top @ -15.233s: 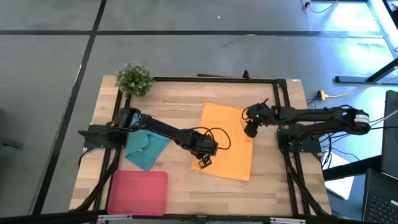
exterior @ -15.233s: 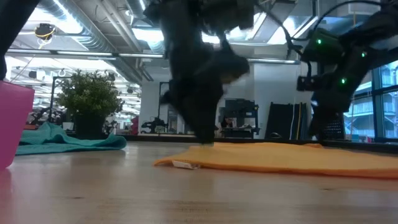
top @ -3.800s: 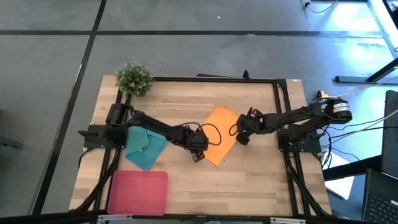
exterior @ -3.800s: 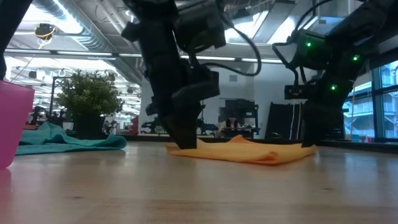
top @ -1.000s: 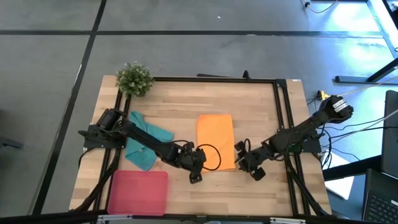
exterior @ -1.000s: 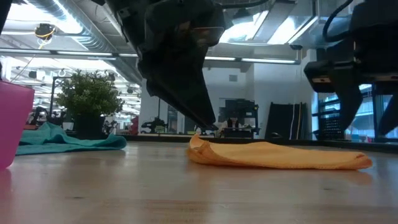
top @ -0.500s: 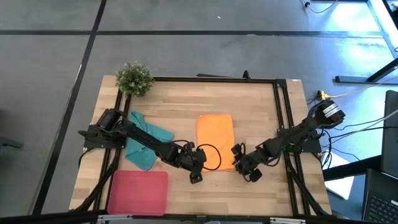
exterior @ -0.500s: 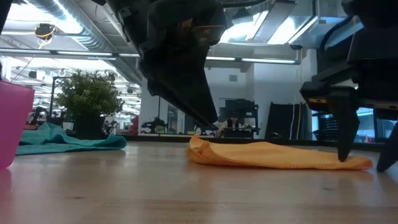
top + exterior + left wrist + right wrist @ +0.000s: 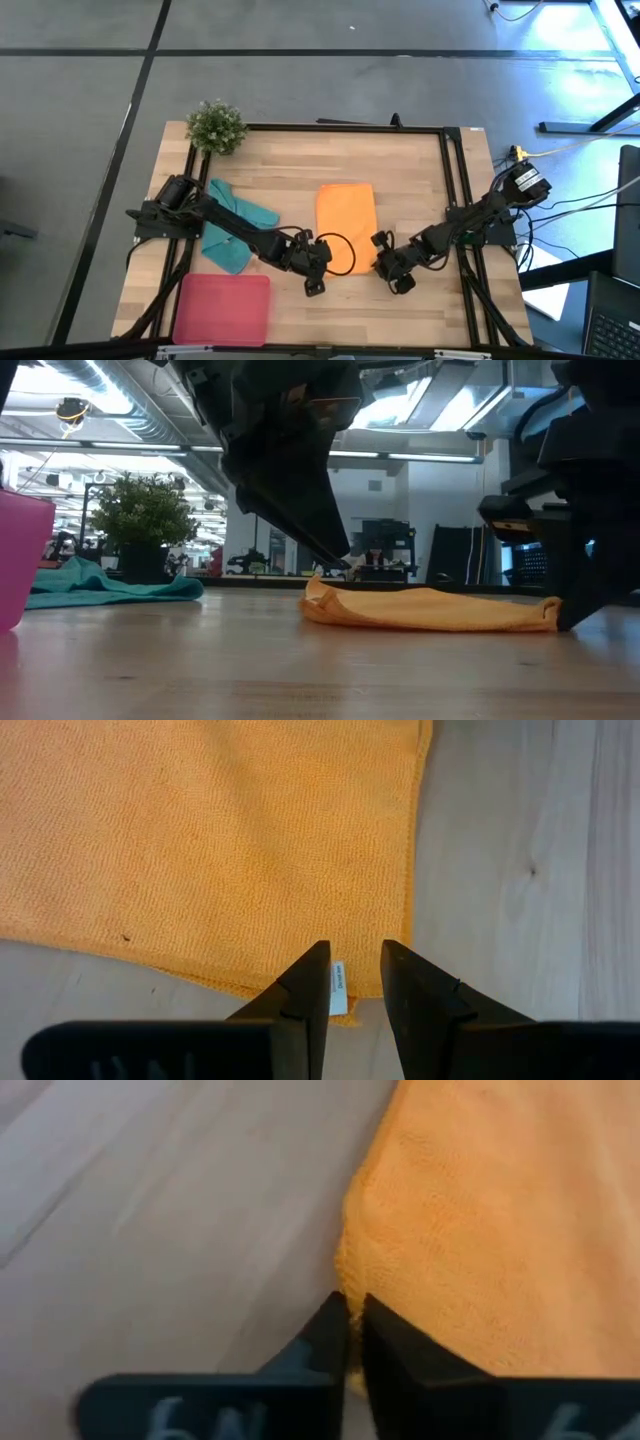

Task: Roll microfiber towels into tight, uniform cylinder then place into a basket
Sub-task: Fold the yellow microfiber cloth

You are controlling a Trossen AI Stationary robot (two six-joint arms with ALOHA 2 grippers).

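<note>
Two dark robot arms work the near corners of the folded orange towel [image 9: 346,226], which lies flat as a neat oblong at the centre of the pale wooden table [image 9: 290,170], the step in hand apparently being the pinch that starts the roll. The left gripper [image 9: 355,982] sits at the towel's 7 o'clock corner, its fingers narrowly parted with the small white label [image 9: 338,990] and the hemmed edge lying in the gap; whether they truly grip the cloth cannot be told. The right gripper [image 9: 354,1312], at the 5 o'clock corner, has its two fingers drawn almost together at the very edge of the nap, and it looks to be nipping the corner, though the hold itself is hidden. The next move, by this reading, calls for the right gripper alone to move its corner in and toward 12 o'clock, so the roll starts tight and straight. The orange cloth is a soft, fine-looped microfibre with a stitched border (seen from table height it is a low, slightly puffed slab with rounded folds). The teal towel [image 9: 236,232] lies crumpled at 9 o'clock, partly under the left arm. The basket [image 9: 222,308], a smooth, shallow pink-red tray with rounded corners, waits at 7 o'clock with nothing visible in it, and a small bushy potted plant [image 9: 216,126] stands at 11 o'clock.
</note>
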